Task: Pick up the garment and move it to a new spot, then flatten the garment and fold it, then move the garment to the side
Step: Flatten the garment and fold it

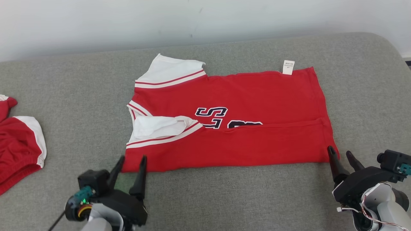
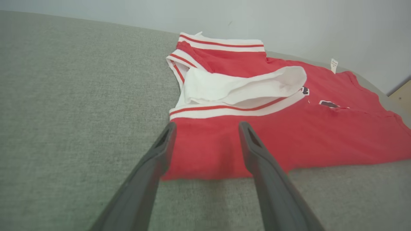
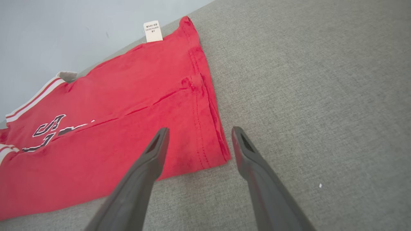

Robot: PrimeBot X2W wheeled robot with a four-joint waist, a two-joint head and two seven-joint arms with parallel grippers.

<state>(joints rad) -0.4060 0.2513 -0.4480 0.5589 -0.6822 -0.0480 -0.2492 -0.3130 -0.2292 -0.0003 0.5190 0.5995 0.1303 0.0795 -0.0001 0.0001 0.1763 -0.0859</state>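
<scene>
The garment (image 1: 231, 128) is a red jersey with white sleeves and dark letters on the chest. It lies flat in the middle of the grey upholstered surface (image 1: 224, 199), somewhat closer to the far edge, where the pale wall (image 1: 205, 19) begins. The collar and sleeves point to the left edge and the hem points to the right edge. The near long side is folded up over the body, so the fold covers the lower part of the letters. One white sleeve lies on top of this fold, and the other sleeve is spread out at the far side. A small white label (image 1: 288, 67) stands out at the far right corner of the garment.

The left hand (image 1: 132, 162) is at the near left corner of the garment. Its two fingers are spread apart and hold nothing; the tips are on both sides of that corner. The right hand (image 1: 339, 152) is at the near right corner, also released and empty. In the right wrist view one finger is over the red cloth and the other is just outside the hem, over the grey fabric. Whether the tips touch the cloth, I cannot tell.

A second red and white garment (image 1: 16, 147) lies crumpled at the left edge, well apart from the jersey.
</scene>
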